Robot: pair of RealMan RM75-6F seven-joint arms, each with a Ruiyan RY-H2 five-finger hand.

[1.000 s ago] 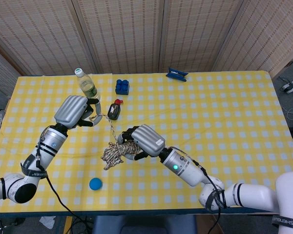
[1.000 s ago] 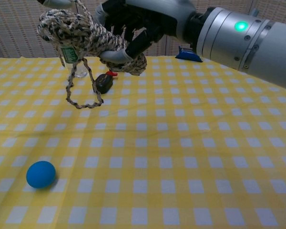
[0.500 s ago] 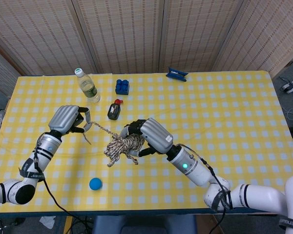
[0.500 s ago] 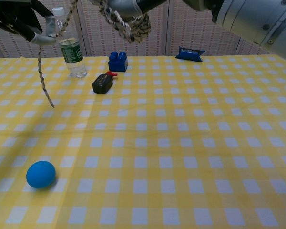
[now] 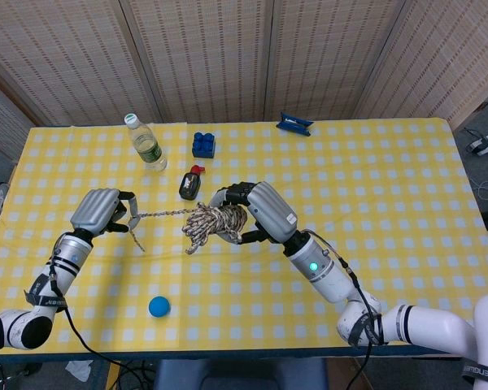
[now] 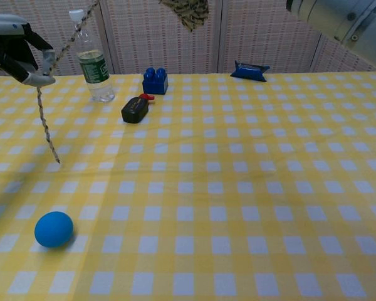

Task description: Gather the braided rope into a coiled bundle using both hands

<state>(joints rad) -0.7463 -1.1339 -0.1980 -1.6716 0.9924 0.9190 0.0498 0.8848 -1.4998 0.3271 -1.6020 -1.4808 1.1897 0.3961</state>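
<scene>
Now we see our hands drawn further apart than half a second ago: the left hand point(image 5: 100, 212) has slid outward, pinching the speckled beige-and-black braided rope point(image 5: 215, 221) near its free end, which dangles below it, while the right hand point(image 5: 260, 213) has risen, gripping the knobbly coiled bundle above the yellow-and-white checked cloth surface point(image 5: 390, 187). A taut strand spans between them. A smooth blue ball point(image 5: 159, 306) and a clear plastic bottle point(image 5: 145, 142) lie unmoved.

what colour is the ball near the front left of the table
Blue; the ball shows best in the chest view.
</scene>
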